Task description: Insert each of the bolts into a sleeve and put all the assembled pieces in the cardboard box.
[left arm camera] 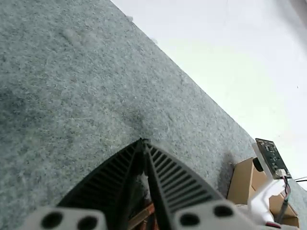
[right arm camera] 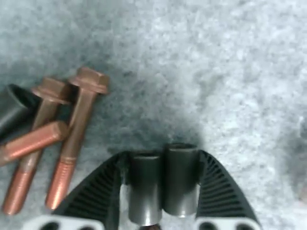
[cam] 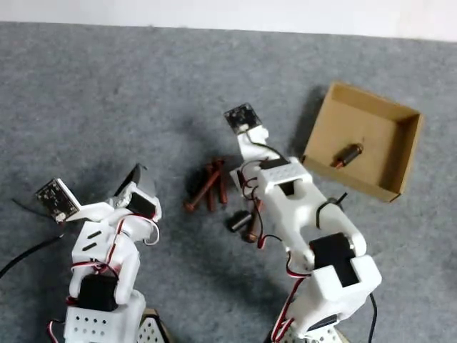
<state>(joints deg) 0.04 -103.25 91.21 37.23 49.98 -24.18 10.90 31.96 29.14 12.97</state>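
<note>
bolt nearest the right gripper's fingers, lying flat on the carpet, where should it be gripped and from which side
Probably from straight above, fingers set across the bolt, on the lower shank near the threads. It lies flat. Its flanged hex head is wider and crowded by the neighbouring bolts, which splay away toward the threaded end.

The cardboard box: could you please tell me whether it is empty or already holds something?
Not empty: one sleeved bolt lies on the floor inside the cardboard box.
</note>
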